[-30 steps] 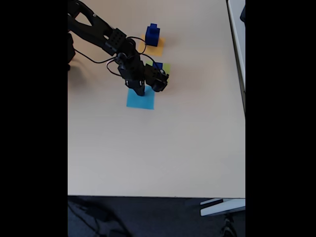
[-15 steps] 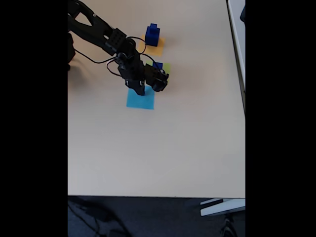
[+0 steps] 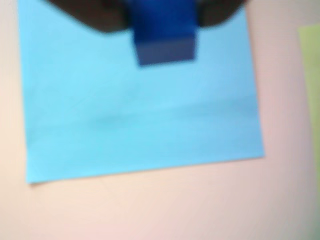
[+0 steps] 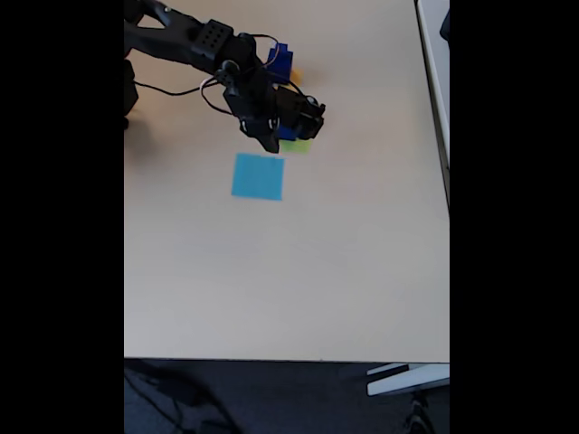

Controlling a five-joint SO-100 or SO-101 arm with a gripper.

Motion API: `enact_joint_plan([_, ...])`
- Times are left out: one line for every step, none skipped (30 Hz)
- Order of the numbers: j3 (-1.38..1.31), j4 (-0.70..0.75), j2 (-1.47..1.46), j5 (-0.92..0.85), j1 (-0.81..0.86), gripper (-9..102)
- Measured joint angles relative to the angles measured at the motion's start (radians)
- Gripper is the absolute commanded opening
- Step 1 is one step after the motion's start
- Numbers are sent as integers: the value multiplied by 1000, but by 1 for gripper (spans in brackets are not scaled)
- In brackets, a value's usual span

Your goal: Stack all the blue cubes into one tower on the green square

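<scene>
- A small blue cube [image 3: 165, 31] sits at the top centre of the wrist view, pinched between the dark, blurred jaws of the gripper [image 3: 164, 22]; the grasp looks clenched on it, with the light blue square [image 3: 142, 95] spread out beneath.
- In the fixed view the gripper [image 4: 270, 137] hangs in the upper centre of the frame, above the light blue square [image 4: 258, 176] and just beside the green square [image 4: 298, 145], whose lime edge peeks out at the arm's right.
- A patch of dark blue [image 4: 288, 134] shows against the green square, partly hidden by the arm; whether it is a cube resting there or the carried one cannot be told.
- Further up, two more blue cubes [image 4: 278, 56], a smaller on a larger, show behind the arm, with a sliver of the orange-yellow square [image 4: 291, 75] just below them.
- Count, as far as visible: one cube in hand, two stacked by the orange-yellow patch, possibly one at the green; three coloured squares on the beige table [image 4: 289, 271].
- Judged from this, the tower is barely begun: the held cube is not yet placed and at least one more waits.
</scene>
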Motion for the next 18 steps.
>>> enact_joint_plan([-35, 35, 2, 15, -14, 4])
enact_joint_plan([-75, 72, 2, 38, -28, 4])
enact_joint_plan([-112, 106, 2, 57, -46, 4])
enact_joint_plan([-149, 138, 2, 75, -64, 4])
enact_joint_plan([-181, 161, 2, 95, -83, 4])
enact_joint_plan([-202, 176, 5, 117, -103, 4])
enact_joint_plan([-221, 189, 5, 138, -123, 4])
enact_joint_plan([-235, 202, 5, 161, -143, 4])
enact_joint_plan([-249, 219, 5, 189, -163, 4])
enact_joint_plan([-265, 236, 5, 210, -181, 4])
enact_joint_plan([-285, 252, 5, 230, -198, 4])
enact_joint_plan([-307, 267, 5, 255, -215, 4])
enact_joint_plan([-325, 276, 5, 273, -230, 4])
enact_joint_plan([-342, 288, 5, 295, -245, 4])
enact_joint_plan([-360, 299, 5, 316, -261, 4])
enact_joint_plan([-368, 308, 5, 334, -278, 4])
enact_joint_plan([-374, 314, 5, 356, -296, 4])
enact_joint_plan([-377, 321, 5, 377, -313, 4])
